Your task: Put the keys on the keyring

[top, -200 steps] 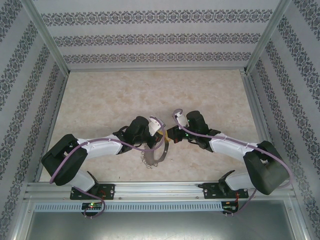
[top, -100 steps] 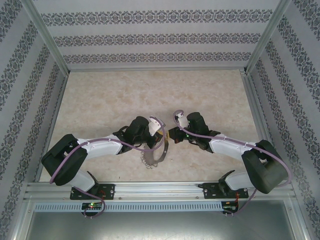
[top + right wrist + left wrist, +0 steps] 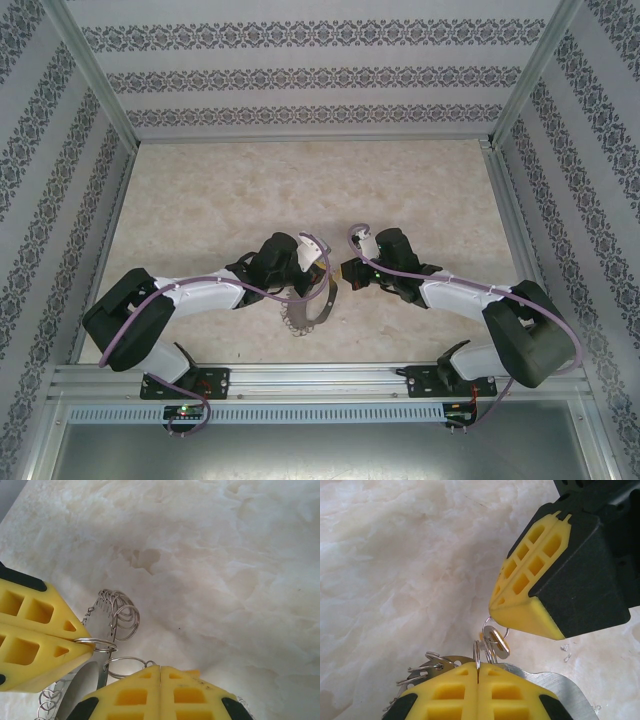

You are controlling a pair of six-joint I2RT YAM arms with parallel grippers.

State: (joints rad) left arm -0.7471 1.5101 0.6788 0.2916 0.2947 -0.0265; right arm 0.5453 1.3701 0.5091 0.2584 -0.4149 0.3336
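The keyring (image 3: 308,316), a thin grey hoop fringed with small rings, hangs from my left gripper (image 3: 324,280) near the table's front middle. In the left wrist view that gripper (image 3: 478,669) is shut on a thin ring at the hoop's rim, with the flat metal band (image 3: 560,686) just behind its fingers. My right gripper (image 3: 346,272) faces it from the right, a small gap away. It is shut (image 3: 160,668) on the keys (image 3: 498,641), a tiny silvery-gold piece with a wire loop (image 3: 126,662) that dangles just above the left fingertips.
The pale marbled table (image 3: 250,190) lies open behind both arms. Patterned walls and metal rails (image 3: 300,378) close it in on all sides. More small rings (image 3: 119,614) of the hoop bunch just beyond the left fingers (image 3: 40,635).
My right gripper has drawn slightly to the right, opening a small gap from the left one. The left arm and the hoop have stayed put.
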